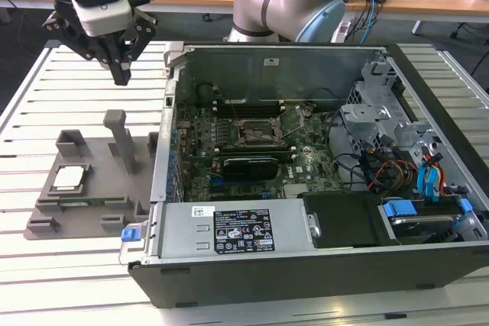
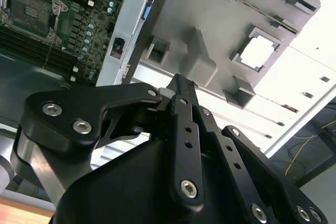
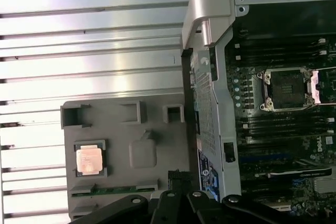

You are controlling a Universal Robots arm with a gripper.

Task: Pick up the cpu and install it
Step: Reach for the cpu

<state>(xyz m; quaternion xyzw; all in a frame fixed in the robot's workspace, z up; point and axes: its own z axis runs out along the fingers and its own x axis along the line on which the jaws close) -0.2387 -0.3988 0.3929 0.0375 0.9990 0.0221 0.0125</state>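
Gripper [image 1: 122,75] hangs high over the exterior view's left of the scene, above the grey fixture plate [image 1: 84,215] and well apart from it. Jaws are together, tips meeting in a point, with nothing between them.

The cpu [image 1: 67,179] lies flat in a square nest on the fixture plate, metal top up, untouched. My reading is that the low nest walls keep it squared and located for a straight-down pick. An upright post [image 1: 118,139] stands on the same plate, between the cpu and the computer case [image 1: 306,265].

The case lies on its side on the slatted table [image 1: 46,97] with the lid off, so the motherboard [image 1: 306,162] faces up. That puts the socket [image 3: 289,88] open to approach from above. Its retention plate [image 3: 315,85] looks swung aside — the well is dark, and I judge that no chip is seated.

Hard to make out:
- The gripper's black links cover the near edge of the fixture plate in both wrist views.
- Socket contacts cannot be resolved.
- The gripper's mounting is cut off at the frame edge in the exterior view.
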